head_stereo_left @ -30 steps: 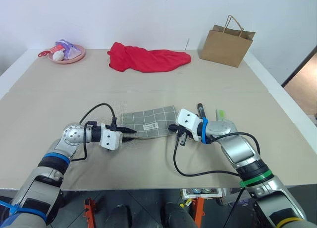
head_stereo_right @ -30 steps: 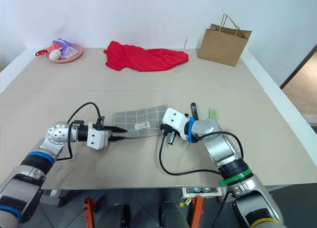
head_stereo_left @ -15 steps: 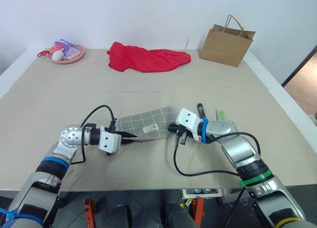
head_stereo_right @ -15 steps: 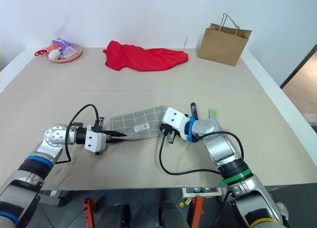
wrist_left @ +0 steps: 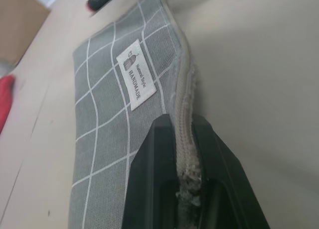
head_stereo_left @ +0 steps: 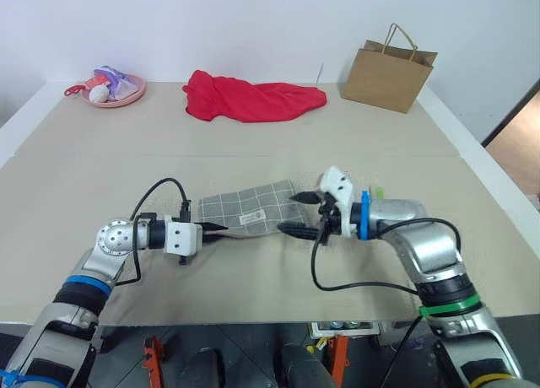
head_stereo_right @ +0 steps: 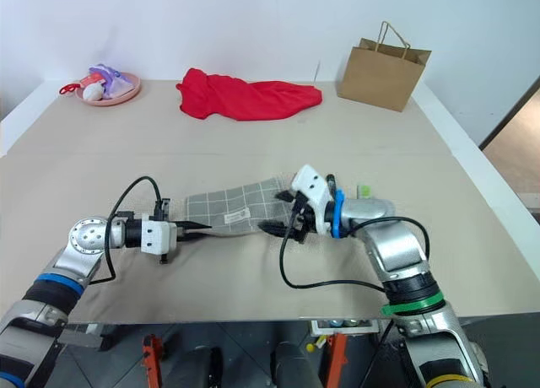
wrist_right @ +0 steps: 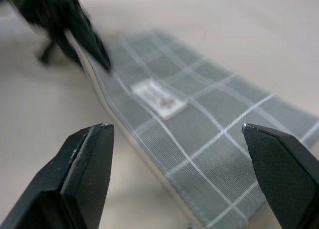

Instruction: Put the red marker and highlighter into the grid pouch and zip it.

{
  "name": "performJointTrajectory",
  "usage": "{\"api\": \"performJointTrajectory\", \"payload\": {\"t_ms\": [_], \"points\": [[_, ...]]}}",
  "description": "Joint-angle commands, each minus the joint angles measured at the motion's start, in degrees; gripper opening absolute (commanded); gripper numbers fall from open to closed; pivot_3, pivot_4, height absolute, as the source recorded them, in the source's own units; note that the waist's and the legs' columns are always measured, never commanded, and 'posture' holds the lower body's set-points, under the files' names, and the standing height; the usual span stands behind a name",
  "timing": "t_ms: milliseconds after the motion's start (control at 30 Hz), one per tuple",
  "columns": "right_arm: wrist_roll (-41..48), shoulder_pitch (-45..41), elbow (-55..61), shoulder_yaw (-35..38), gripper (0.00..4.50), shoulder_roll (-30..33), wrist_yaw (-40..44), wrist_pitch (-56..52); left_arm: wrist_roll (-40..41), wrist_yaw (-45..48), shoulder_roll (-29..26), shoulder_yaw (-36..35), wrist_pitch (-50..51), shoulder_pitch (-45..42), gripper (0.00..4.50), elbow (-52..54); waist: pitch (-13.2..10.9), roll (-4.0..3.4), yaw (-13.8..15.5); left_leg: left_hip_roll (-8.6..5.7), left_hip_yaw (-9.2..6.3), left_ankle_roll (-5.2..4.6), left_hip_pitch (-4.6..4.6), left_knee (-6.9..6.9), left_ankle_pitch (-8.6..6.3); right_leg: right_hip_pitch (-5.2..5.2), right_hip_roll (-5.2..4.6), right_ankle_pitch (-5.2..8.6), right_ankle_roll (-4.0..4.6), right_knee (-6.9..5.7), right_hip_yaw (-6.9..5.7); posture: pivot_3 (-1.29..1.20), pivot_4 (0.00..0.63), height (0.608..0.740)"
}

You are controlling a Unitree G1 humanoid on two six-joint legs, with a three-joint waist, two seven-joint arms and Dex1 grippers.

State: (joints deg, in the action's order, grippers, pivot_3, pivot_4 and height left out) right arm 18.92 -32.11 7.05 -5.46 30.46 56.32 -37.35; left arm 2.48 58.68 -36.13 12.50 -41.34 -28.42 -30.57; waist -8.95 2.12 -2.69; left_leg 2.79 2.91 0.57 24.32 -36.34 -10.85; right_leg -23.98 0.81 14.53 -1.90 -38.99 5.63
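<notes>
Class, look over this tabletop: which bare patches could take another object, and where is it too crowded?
Free: the wide strip between the red cloth and the grid pouch; the stretch between the pink plate and the cloth; the near edge below both arms. Crowded: around the pouch, with the left gripper clamped on it and the right gripper open beside it.

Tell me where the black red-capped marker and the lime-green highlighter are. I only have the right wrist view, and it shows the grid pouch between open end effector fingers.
Observer: Both lie on the table, outside the grey grid-lined fabric pouch. The black marker with a red end and the chunky lime-green highlighter sit just past the pouch end, behind the right end effector.
Operator: Left end effector holding anything?
Observer: Yes. The left end effector is shut on the pouch's zipper edge, at the end away from the pens.
</notes>
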Motion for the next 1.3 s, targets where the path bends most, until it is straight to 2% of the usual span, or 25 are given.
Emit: {"api": "performJointTrajectory", "payload": {"t_ms": [33, 167, 367, 567, 900, 1000, 1067, 1133, 1233, 1300], "points": [[3.8, -1.6, 3.3, 4.2, 4.42, 1.2, -0.5, -1.7, 0.1, -4.6, 0.7, -2.9, 4.3, 0.5, 0.0, 3.1, 0.0, 0.0, 0.0, 0.0, 0.0, 0.0, 0.0, 0.0, 0.0, 0.0, 0.0, 0.0, 0.0, 0.0, 0.0, 0.0, 0.15, 0.74], [4.0, -1.6, 2.7, 5.7, 4.42, 2.0, -2.7, -1.5, 1.8, -10.7, 3.2, -5.9, 15.3, 1.0, 0.0, 7.9, 0.0, 0.01, 0.0, -0.04, -0.01, 0.0, 0.01, 0.0, 0.0, 0.0, 0.0, 0.1, -0.18, 0.0, -0.01, 0.0, 0.15, 0.74], [-2.4, -2.7, -2.8, 1.8, 4.42, 0.1, -10.3, 0.6, 4.2, -13.8, 5.5, -7.9, 26.1, 3.1, 0.0, 16.3, 0.0, 0.01, -0.1, -0.06, 0.0, 0.02, 0.04, 0.01, -0.01, -0.03, 0.0, 0.11, -0.2, 0.0, 0.03, 0.0, 0.15, 0.74], [-11.3, -8.4, -15.6, -3.0, 4.42, -4.1, -17.8, 5.4, 4.0, -14.3, 6.2, -7.9, 29.3, 4.2, 0.0, 19.3, 0.0, 0.0, -0.1, -0.05, 0.04, 0.02, 0.02, 0.01, -0.01, -0.08, 0.08, 0.05, -0.14, -0.01, 0.08, 0.0, 0.15, 0.74], [-14.4, -15.9, -32.1, -2.0, 4.42, -8.5, -21.6, 11.3, 4.1, -15.0, 7.1, -8.3, 30.7, 4.9, 0.0, 21.0, 0.0, -0.01, -0.1, -0.14, -0.01, 0.02, 0.29, 0.02, -0.02, -0.23, 0.0, -0.04, 0.02, 0.0, 0.2, 0.0, 0.15, 0.74], [-14.1, -17.3, -34.5, -1.4, 3.65, -9.7, -21.7, 12.1, 4.1, -15.1, 7.2, -8.3, 30.8, 5.0, 0.0, 21.1, 0.0, -0.02, -0.1, -0.14, -0.01, 0.02, 0.3, 0.02, -0.02, -0.26, 0.01, -0.05, 0.02, 0.0, 0.2, 0.0, 0.15, 0.74], [-14.1, -17.8, -35.2, -1.2, 2.45, -10.1, -21.6, 12.5, 4.0, -15.2, 7.4, -8.4, 30.9, 5.0, 0.0, 21.1, 0.0, -0.02, -0.1, -0.14, -0.01, 0.02, 0.31, 0.02, -0.02, -0.27, 0.01, -0.05, 0.03, 0.0, 0.19, 0.0, 0.15, 0.74], [-14.2, -18.3, -36.0, -1.1, 1.7, -10.4, -21.5, 12.9, 4.0, -15.3, 7.6, -8.4, 30.9, 5.0, 0.0, 21.1, 0.0, -0.02, -0.1, -0.14, -0.01, 0.02, 0.32, 0.02, -0.02, -0.27, 0.01, -0.05, 0.03, 0.0, 0.19, 0.0, 0.15, 0.74], [-14.0, -18.9, -36.4, -1.2, 0.02, -10.8, -20.8, 13.5, 3.9, -15.5, 7.9, -8.3, 30.8, 5.2, 0.0, 21.1, 0.0, -0.02, -0.1, -0.14, -0.02, 0.02, 0.32, 0.02, -0.02, -0.27, 0.01, -0.05, 0.03, 0.0, 0.19, 0.0, 0.15, 0.74], [-13.9, -19.0, -36.0, -1.7, 0.02, -11.1, -19.7, 13.5, 3.9, -15.6, 8.1, -8.3, 30.9, 5.3, 0.0, 21.0, 0.0, -0.02, -0.1, -0.14, -0.01, 0.02, 0.32, 0.02, -0.02, -0.27, 0.01, -0.05, 0.03, 0.0, 0.19, 0.0, 0.15, 0.74]]}}
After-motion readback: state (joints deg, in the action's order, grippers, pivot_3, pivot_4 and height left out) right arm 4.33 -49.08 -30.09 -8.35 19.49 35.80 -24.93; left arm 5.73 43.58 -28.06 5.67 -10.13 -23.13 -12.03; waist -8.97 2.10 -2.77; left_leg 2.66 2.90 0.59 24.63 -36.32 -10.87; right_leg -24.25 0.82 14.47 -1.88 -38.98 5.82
